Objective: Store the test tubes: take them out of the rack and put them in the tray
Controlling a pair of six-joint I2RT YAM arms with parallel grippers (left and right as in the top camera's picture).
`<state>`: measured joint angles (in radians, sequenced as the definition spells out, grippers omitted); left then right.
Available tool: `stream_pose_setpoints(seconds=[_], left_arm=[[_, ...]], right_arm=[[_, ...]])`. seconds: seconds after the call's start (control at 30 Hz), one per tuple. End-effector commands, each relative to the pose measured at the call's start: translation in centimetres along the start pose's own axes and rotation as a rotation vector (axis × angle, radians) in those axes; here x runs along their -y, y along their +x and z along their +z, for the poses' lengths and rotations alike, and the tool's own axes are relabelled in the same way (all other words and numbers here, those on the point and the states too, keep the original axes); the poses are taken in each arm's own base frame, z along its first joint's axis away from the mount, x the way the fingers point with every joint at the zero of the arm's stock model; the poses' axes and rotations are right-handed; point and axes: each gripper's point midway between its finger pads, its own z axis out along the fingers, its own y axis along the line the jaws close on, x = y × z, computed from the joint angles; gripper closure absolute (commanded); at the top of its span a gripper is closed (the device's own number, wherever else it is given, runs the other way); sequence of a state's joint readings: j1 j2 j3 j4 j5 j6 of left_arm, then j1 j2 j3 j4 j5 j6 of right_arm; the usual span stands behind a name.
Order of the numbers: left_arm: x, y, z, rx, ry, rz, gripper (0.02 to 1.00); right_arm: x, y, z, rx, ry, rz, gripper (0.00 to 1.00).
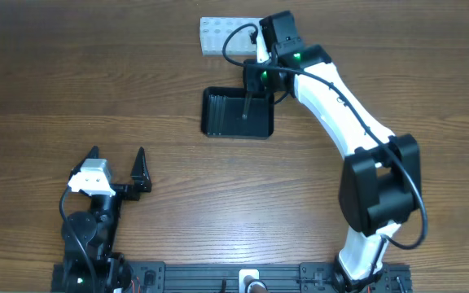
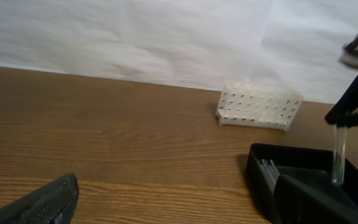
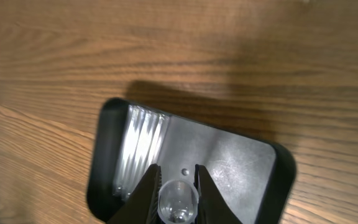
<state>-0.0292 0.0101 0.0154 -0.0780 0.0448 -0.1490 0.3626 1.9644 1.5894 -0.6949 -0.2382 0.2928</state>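
The table (image 1: pixel 96 81) lies open on every side of the work. The rack (image 1: pixel 222 34) stands near the far edge, and the tray (image 1: pixel 210 114) sits just in front of it, apart from it, with a strip of bare wood between them. Wide wood runs to the left of both and in front of the tray, down to the arm bases. The right arm slants across the right half of the table from its base up to the tray.

In the right wrist view the tray's raised walls ring a flat floor. Several tubes (image 3: pixel 140 146) lie side by side along one wall, and the rest of the floor is bare.

The right gripper (image 1: pixel 257 81) hangs above the tray near its right side, on the rack's side. Its fingers are narrowed onto one tube (image 3: pixel 178 200), held upright by its upper end and seen end-on between the two pads. From the left wrist view this tube hangs straight down from the gripper. Its lower end is inside the tray's walls, and I cannot tell if it touches the floor. It stands clear of the tubes lying in the tray.

The left gripper (image 1: pixel 118 155) is raised at the near left, well apart from tray and rack. Its fingers are spread wide and hold nothing.
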Motion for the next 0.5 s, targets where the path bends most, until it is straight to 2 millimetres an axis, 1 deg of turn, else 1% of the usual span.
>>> stream_pose_setpoints(seconds=[0.03, 0.17, 0.37, 0.43, 0.47, 0.5], left_arm=[[-0.4, 0.1, 0.0, 0.004, -0.019, 0.014, 0.020], [-0.4, 0.1, 0.0, 0.004, -0.019, 0.014, 0.018], [-0.4, 0.1, 0.0, 0.004, -0.019, 0.014, 0.020], [-0.4, 0.1, 0.0, 0.004, -0.019, 0.014, 0.020], [-0.4, 0.1, 0.0, 0.004, -0.019, 0.014, 0.018], [-0.4, 0.1, 0.0, 0.004, -0.019, 0.014, 0.018]], right_arm=[[0.1, 1.2, 2.6, -0.059, -0.019, 0.035, 0.956], [0.8, 2.2, 4.3, -0.099, -0.006, 0.063, 0.956], [0.8, 3.1, 5.5, -0.128, 0.004, 0.069, 0.952], [0.6, 3.3, 5.8, -0.133, 0.009, 0.065, 0.917], [0.5, 3.4, 6.0, -0.135, 0.007, 0.062, 0.882], [0.3, 3.5, 6.3, -0.137, 0.006, 0.057, 0.825]])
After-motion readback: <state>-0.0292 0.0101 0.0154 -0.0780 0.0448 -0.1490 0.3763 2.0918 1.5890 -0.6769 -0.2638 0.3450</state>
